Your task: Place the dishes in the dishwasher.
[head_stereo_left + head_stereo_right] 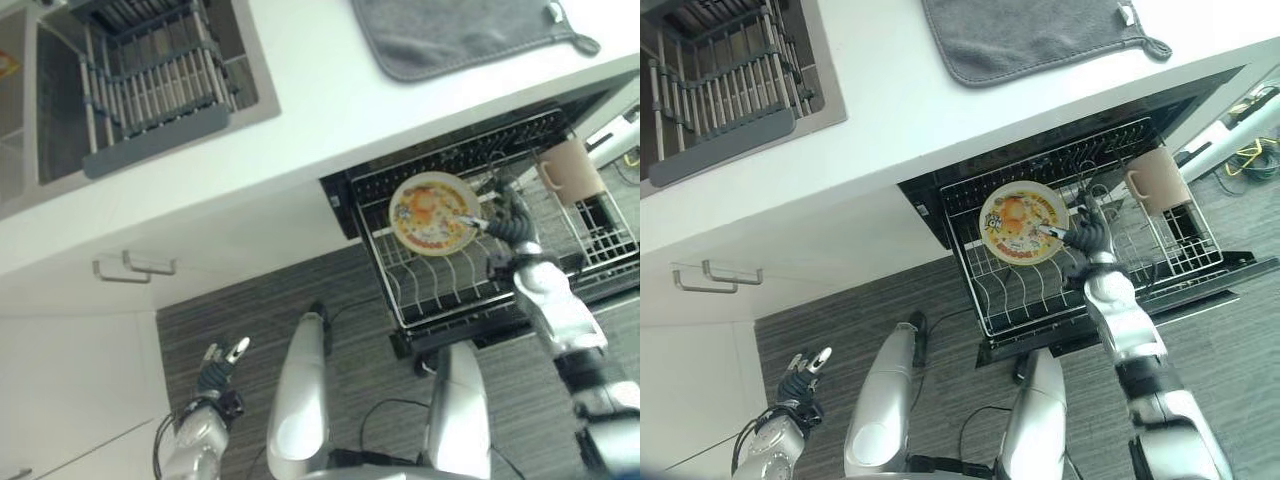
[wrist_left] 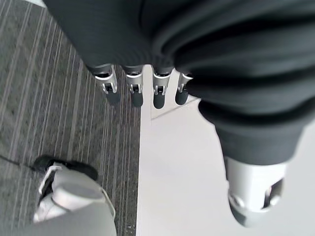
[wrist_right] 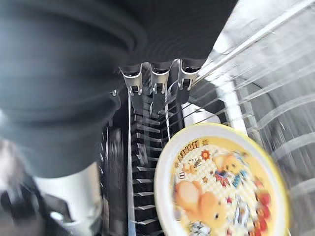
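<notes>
The right hand [image 1: 508, 222] reaches in from the lower right of the frame over the pulled-out rack [image 1: 440, 290], right of centre. Its fingers are at the right edge of the plate [image 1: 434, 213]; they are open and do not pinch the rim, and the wrist view shows the fingers [image 3: 158, 96] pointing down past the plate's rim toward the dark tines. The plate, yellow-rimmed with a cartoon print, lies nearly flat on the tines near the back of the rack. To its right, a tan mug [image 1: 570, 170] sits in the rack's far right part. Above the rack runs the white counter [image 1: 300, 110], with a grey mat [image 1: 460, 35] at the upper right and a sink [image 1: 55, 110] holding a drying rack [image 1: 150, 85] at the upper left. Down at the lower left, the left hand [image 1: 222, 365] hangs over the striped floor [image 1: 230, 310] beside a white cabinet [image 1: 70, 390], fingers relaxed and holding nothing.
</notes>
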Motion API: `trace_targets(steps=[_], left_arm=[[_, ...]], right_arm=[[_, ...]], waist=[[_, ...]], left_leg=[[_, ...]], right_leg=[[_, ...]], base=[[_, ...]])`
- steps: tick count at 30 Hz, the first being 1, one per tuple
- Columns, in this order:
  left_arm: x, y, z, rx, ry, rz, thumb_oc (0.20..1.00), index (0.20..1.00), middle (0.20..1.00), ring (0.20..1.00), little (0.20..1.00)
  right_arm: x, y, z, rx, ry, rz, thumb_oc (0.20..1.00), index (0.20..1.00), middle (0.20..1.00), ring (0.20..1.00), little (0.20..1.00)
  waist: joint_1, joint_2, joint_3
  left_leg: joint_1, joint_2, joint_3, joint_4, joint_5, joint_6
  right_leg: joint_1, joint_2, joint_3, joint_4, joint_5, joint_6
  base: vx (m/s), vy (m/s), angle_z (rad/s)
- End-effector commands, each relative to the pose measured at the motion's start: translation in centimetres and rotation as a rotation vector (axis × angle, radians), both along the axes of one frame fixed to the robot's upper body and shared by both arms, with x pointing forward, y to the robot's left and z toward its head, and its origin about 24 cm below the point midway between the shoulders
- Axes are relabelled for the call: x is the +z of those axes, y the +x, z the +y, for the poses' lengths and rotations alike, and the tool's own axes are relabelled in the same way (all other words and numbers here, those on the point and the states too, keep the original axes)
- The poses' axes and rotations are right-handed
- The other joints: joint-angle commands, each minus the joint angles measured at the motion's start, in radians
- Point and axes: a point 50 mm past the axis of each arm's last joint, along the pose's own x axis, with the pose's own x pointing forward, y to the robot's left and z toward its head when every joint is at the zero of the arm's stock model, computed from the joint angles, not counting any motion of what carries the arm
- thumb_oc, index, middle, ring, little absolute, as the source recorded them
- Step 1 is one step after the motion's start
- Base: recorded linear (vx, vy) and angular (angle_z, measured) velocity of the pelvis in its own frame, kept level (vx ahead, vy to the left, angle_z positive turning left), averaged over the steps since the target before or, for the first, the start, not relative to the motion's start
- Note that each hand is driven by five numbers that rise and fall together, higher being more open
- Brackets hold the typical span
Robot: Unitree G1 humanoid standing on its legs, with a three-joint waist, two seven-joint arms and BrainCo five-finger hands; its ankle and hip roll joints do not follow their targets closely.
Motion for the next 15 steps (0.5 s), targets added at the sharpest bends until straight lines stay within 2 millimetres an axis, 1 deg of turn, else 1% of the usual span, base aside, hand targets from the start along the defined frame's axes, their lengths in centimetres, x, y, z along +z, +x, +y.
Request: trace_targets(steps=[1,3,4,5,6,7,8,9,11,12,13,14,15], left_arm=[[-0.1,-2.8,2.1,0.045,0.093,0.053,1.000,1.000,1.000,1.000,1.000],[-0.4,-3.6,2.4,0.077,0.096,0.064,1.000,1.000,1.000,1.000,1.000],[-0.5,-3.9,2.5,0.088,0.100,0.069,1.000,1.000,1.000,1.000,1.000],[-0.6,-4.9,3.0,0.110,0.119,0.085,1.000,1.000,1.000,1.000,1.000],[-0.7,-5.1,3.0,0.112,0.121,0.087,1.000,1.000,1.000,1.000,1.000],[-0.7,-5.5,3.3,0.126,0.129,0.094,1.000,1.000,1.000,1.000,1.000],[-0.7,-5.7,3.4,0.132,0.131,0.097,1.000,1.000,1.000,1.000,1.000],[-0.8,-5.9,3.6,0.145,0.132,0.104,1.000,1.000,1.000,1.000,1.000],[-1.1,-6.7,4.2,0.179,0.134,0.119,1.000,1.000,1.000,1.000,1.000],[-1.2,-6.9,4.4,0.184,0.135,0.121,1.000,1.000,1.000,1.000,1.000],[-1.1,-6.9,4.5,0.187,0.134,0.119,1.000,1.000,1.000,1.000,1.000],[-1.1,-6.7,4.8,0.193,0.126,0.114,1.000,1.000,1.000,1.000,1.000],[-1.1,-6.5,4.8,0.195,0.124,0.112,1.000,1.000,1.000,1.000,1.000]], right_arm=[[1.2,1.2,-0.2,0.019,0.092,-0.022,1.000,1.000,1.000,1.000,1.000],[0.0,-0.7,-1.3,0.021,0.153,0.019,1.000,1.000,1.000,1.000,1.000],[-0.3,-1.5,-1.8,0.016,0.168,0.020,1.000,1.000,1.000,1.000,1.000],[0.4,-3.2,-3.5,-0.031,0.199,-0.061,1.000,1.000,1.000,1.000,1.000],[0.5,-3.4,-3.7,-0.038,0.198,-0.074,1.000,1.000,1.000,1.000,1.000],[1.3,-4.3,-4.5,-0.073,0.190,-0.131,1.000,1.000,1.000,1.000,1.000],[1.8,-4.8,-5.0,-0.103,0.186,-0.166,1.000,1.000,1.000,1.000,1.000],[2.6,-5.6,-5.9,-0.150,0.184,-0.217,1.000,1.000,1.000,1.000,1.000],[4.8,-8.1,-8.8,-0.334,0.136,-0.371,1.000,1.000,1.000,1.000,1.000],[5.7,-9.0,-9.9,-0.417,0.117,-0.431,1.000,1.000,1.000,1.000,1.000],[6.2,-9.5,-10.5,-0.465,0.111,-0.459,1.000,1.000,1.000,1.000,1.000],[6.8,-10.5,-11.6,-0.577,0.080,-0.500,1.000,1.000,1.000,1.000,1.000],[6.7,-10.8,-12.0,-0.618,0.086,-0.503,1.000,1.000,1.000,1.000,1.000]], waist=[[0.003,-0.007,-0.022],[-0.013,-0.024,-0.029],[-0.019,-0.032,-0.031],[-0.036,-0.059,-0.039],[-0.038,-0.062,-0.040],[-0.050,-0.074,-0.044],[-0.056,-0.079,-0.046],[-0.066,-0.086,-0.050],[-0.094,-0.103,-0.066],[-0.104,-0.107,-0.073],[-0.110,-0.107,-0.075],[-0.123,-0.104,-0.081],[-0.127,-0.103,-0.083]], left_leg=[[0.036,-0.026,0.051,-0.041,0.041,0.103],[0.047,-0.018,0.065,-0.053,0.035,0.106],[0.051,-0.015,0.069,-0.055,0.030,0.108],[0.062,-0.004,0.080,-0.060,0.021,0.110],[0.063,-0.003,0.081,-0.060,0.020,0.110],[0.068,0.005,0.087,-0.062,0.017,0.109],[0.070,0.009,0.090,-0.063,0.016,0.109],[0.076,0.015,0.095,-0.066,0.013,0.107],[0.088,0.034,0.110,-0.072,0.007,0.103],[0.094,0.042,0.121,-0.080,0.009,0.100],[0.098,0.048,0.131,-0.085,0.011,0.098],[0.096,0.062,0.147,-0.086,0.012,0.093],[0.093,0.063,0.149,-0.084,0.012,0.093]], right_leg=[[0.031,0.016,-0.006,0.020,0.055,-0.050],[0.038,0.024,-0.003,0.009,0.059,-0.046],[0.041,0.025,-0.003,0.007,0.060,-0.045],[0.054,0.036,-0.004,-0.005,0.064,-0.041],[0.055,0.038,-0.004,-0.006,0.064,-0.040],[0.060,0.046,-0.001,-0.011,0.066,-0.036],[0.062,0.050,0.001,-0.013,0.067,-0.034],[0.071,0.058,0.002,-0.024,0.068,-0.032],[0.087,0.075,0.004,-0.043,0.069,-0.030],[0.095,0.078,0.001,-0.059,0.073,-0.027],[0.098,0.077,-0.002,-0.069,0.078,-0.025],[0.096,0.075,-0.003,-0.079,0.083,-0.020],[0.094,0.075,-0.002,-0.082,0.085,-0.019]], base=[[0.02,-0.025,-0.18],[0.02,-0.028,-0.14],[0.03,-0.108,-0.17],[0.02,-0.109,-0.14],[0.01,-0.139,-0.12],[-0.01,-0.077,-0.18],[-0.02,-0.094,-0.25],[-0.02,-0.083,-0.23],[-0.01,-0.110,-0.23],[-0.01,-0.087,-0.31],[-0.03,-0.049,-0.33],[-0.04,-0.018,-0.25],[-0.06,-0.004,-0.20]])
